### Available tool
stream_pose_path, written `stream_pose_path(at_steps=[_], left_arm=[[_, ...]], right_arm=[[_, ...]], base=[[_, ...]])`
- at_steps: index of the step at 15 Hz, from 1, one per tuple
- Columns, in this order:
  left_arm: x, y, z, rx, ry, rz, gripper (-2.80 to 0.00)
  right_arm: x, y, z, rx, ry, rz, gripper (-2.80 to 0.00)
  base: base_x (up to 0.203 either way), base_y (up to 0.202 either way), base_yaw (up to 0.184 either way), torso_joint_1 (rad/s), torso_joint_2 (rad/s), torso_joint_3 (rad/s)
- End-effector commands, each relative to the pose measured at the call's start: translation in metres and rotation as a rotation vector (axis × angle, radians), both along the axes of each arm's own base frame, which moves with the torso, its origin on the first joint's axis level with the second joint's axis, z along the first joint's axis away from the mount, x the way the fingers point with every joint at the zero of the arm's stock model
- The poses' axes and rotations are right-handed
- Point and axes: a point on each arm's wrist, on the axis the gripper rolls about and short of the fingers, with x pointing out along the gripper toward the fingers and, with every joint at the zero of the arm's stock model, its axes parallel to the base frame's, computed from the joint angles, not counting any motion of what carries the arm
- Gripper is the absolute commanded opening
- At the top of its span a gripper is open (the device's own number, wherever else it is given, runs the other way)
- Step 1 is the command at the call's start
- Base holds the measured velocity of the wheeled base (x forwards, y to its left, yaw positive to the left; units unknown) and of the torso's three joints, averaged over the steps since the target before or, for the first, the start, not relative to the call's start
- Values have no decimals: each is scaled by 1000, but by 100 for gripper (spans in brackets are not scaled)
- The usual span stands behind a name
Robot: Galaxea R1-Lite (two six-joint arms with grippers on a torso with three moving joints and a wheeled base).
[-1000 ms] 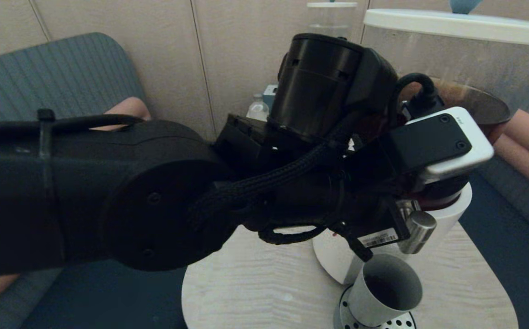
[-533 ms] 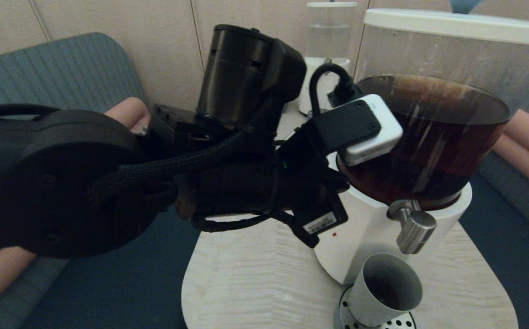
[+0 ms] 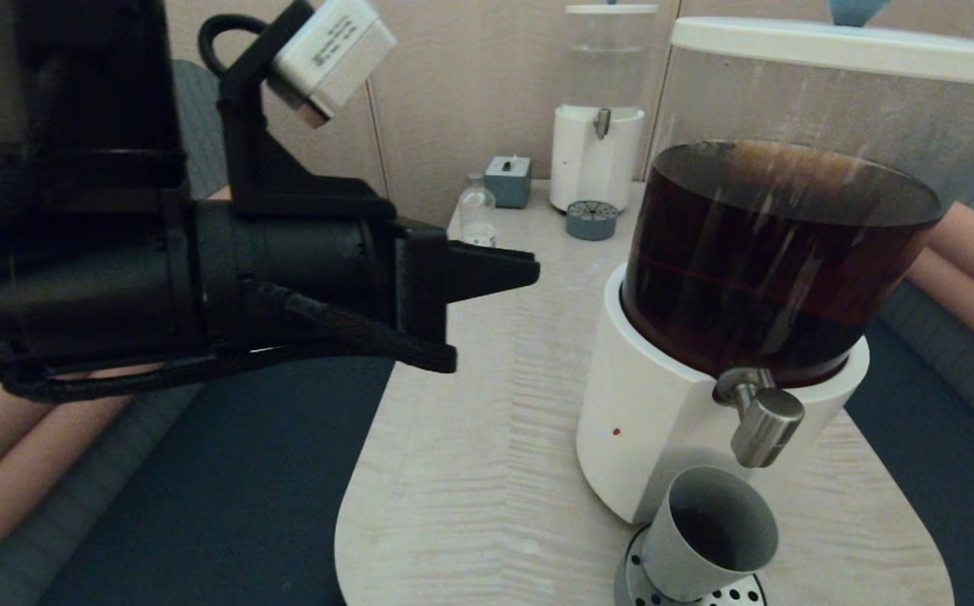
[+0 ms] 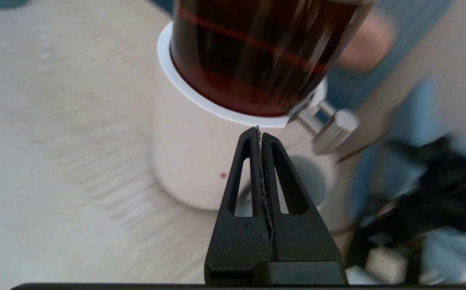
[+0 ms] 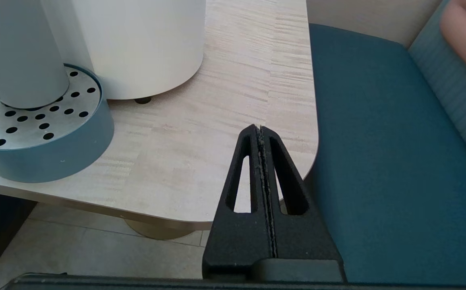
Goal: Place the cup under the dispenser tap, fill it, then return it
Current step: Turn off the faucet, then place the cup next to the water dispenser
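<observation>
The grey-green cup [image 3: 710,532] stands upright on a perforated drip tray [image 3: 735,596], directly below the brushed-steel dispenser tap [image 3: 763,414]; its inside looks dark. The tap juts from the white base of the big dispenser [image 3: 646,421], whose tank holds dark brown liquid. My left gripper [image 3: 533,269] hangs in the air, shut and empty, left of the dispenser and well apart from the cup. From the left wrist, the tap [image 4: 334,129] and cup [image 4: 312,181] lie beyond the left gripper [image 4: 258,131]. My right gripper [image 5: 260,129] is shut and empty near the table's corner, right of the cup [image 5: 15,52].
At the back of the table [image 3: 470,471] stand a small clear-liquid dispenser [image 3: 598,126], a small clear bottle [image 3: 476,215] and a grey-blue box [image 3: 508,179]. Dark blue bench seats [image 5: 386,161] flank the table on both sides.
My left arm has swung back to the left and upward, away from the tap, uncovering the dispenser. The cup has stayed under the tap.
</observation>
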Motion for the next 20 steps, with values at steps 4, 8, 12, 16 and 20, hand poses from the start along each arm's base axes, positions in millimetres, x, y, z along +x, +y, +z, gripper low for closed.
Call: stream_pose_path(at_steps=[4,8,12,16,20], left_arm=[[31,28,-75,-109,-166,23,-280],[40,11,-139,-36,-175,-50,-280],[26,-16,-174,-4,-172,-184,-280],[22,-27,-189,13,-172,-223,0],[19,-29,-195,36,-177,-245,0]], right_arm=[[0,0,0,-1,0,1,-280],[0,0,0,-1,0,1,-280],[0,0,0,-1,0,1,-280],[0,0,0,-1,0,1,-280],[0,0,0,-1,0,1,-280]], base=[[0,0,0,0,0,0],[0,0,0,0,0,0],[0,0,0,0,0,0],[0,0,0,0,0,0],[0,0,0,0,0,0]])
